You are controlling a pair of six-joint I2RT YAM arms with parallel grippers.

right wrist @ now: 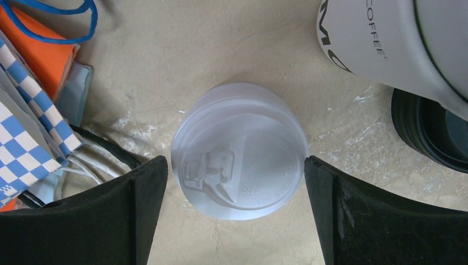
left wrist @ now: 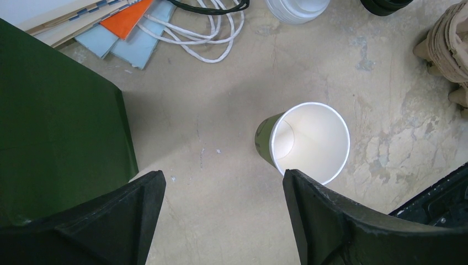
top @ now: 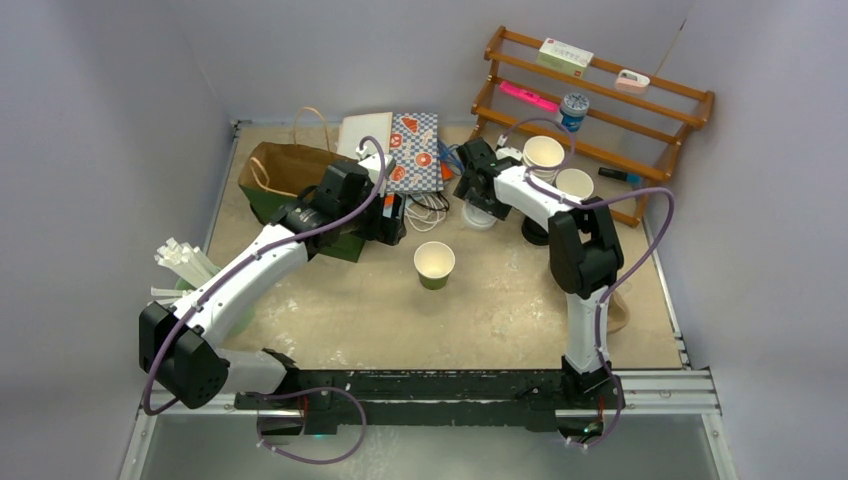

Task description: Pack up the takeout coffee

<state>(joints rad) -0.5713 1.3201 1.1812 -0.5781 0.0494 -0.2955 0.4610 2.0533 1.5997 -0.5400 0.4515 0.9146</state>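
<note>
Coffee cup (top: 434,266) unlidded, upright on desk (top: 500,310).
We note olive-green wall, white inside; left claw (left wrist: 223,179) and right claw (right wrist: 236,164) both spread wide, empty.

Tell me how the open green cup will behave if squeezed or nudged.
The green cup looks empty, so probably light and easily tipped. Lidless, its thin paper rim would likely buckle under a firm squeeze.

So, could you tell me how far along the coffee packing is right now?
Early. Nothing looks packed: the green cup stands open on the table, no lid. In hand: the right gripper, open, straddles a white lid; the left gripper is open, empty. Left: lidding, bagging.
</note>
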